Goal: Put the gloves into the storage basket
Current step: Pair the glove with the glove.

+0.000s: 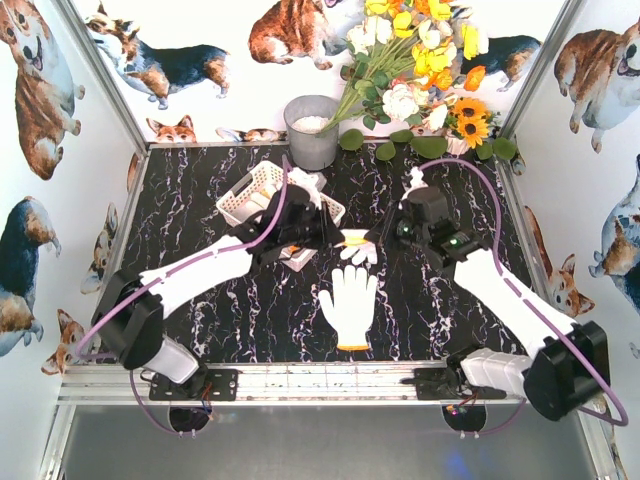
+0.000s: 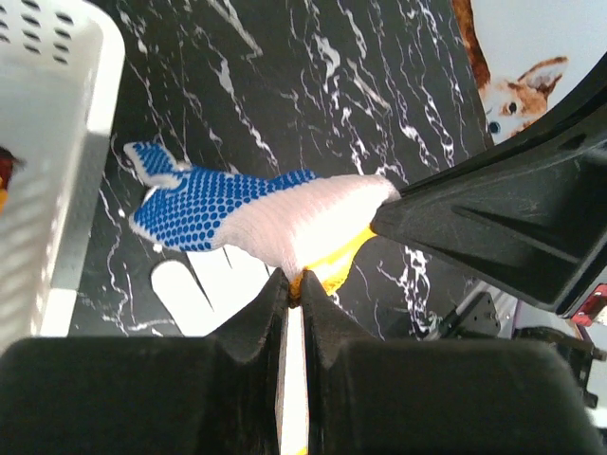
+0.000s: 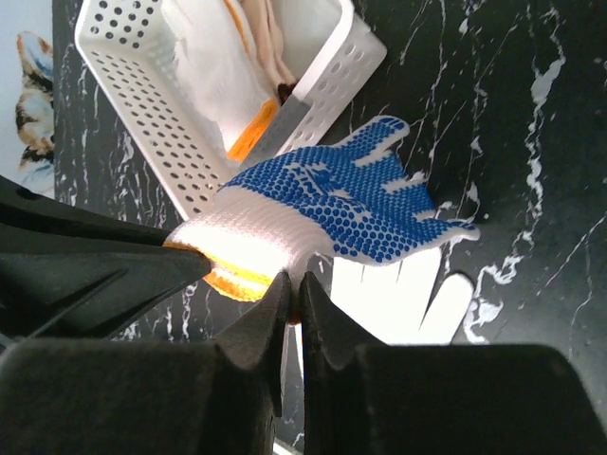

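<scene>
A blue-dotted glove (image 1: 358,244) hangs above the table between both arms. My left gripper (image 2: 296,284) is shut on its orange cuff, and my right gripper (image 3: 296,284) is shut on the cuff's other side. The dotted palm (image 2: 213,204) spreads out towards the near side. A plain white glove (image 1: 350,305) with orange trim lies flat on the table underneath (image 3: 408,303). The white lattice storage basket (image 1: 240,198) sits back left, with light gloves (image 3: 218,66) inside it; my left arm covers its near part.
A grey metal bucket (image 1: 312,130) stands behind the basket. Artificial flowers (image 1: 420,60) lean over the back right. Printed walls close in the dark marble table (image 1: 250,310) on both sides, and a metal rail (image 1: 320,380) runs along the near edge.
</scene>
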`<state>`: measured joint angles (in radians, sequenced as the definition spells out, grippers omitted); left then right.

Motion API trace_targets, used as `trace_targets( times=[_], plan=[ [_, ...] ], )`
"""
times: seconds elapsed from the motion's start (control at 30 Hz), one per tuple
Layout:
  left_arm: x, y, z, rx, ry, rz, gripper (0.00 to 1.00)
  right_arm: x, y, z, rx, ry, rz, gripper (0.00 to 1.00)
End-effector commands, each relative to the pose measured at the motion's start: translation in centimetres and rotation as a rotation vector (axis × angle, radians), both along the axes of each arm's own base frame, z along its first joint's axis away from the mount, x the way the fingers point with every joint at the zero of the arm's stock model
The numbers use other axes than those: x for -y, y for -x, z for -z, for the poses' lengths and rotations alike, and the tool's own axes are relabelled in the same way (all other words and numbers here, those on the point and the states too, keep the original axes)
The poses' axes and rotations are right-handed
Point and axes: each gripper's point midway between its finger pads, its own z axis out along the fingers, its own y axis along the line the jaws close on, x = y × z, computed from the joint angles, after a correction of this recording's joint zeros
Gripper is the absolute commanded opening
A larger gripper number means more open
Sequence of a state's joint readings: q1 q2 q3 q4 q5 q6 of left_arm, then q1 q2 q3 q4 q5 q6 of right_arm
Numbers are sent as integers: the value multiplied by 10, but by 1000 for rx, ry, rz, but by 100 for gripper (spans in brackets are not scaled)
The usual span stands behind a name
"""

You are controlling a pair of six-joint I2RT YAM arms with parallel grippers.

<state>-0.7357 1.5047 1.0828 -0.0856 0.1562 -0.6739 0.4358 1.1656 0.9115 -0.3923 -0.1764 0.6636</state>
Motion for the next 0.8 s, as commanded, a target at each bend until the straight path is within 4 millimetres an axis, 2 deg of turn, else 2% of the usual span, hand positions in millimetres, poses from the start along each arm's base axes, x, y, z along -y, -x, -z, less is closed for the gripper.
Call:
trace_targets(
  times=[0.0,0.27,0.4,0.47,0.57,0.77],
  plan=[
    [-1,-26,-12,65,-31,-2,0,6,-29,-22,101,44,-4,0],
    [9,-59,-39,120,-1,25,0,14,-62,-46,180,55,-14,0],
    [18,-67,-39,131,-3,57,0,17,-65,-55,219,64,-18,0],
    [20,-67,-37,135,-5,68,0,16,-61,-50,219,57,-26,0],
    [18,-61,-22,111,-19,83,0,12,-51,-34,201,35,-65,0],
    [10,-33,15,23,-21,119,0,5,-24,5,119,-18,-123,0]
  ],
)
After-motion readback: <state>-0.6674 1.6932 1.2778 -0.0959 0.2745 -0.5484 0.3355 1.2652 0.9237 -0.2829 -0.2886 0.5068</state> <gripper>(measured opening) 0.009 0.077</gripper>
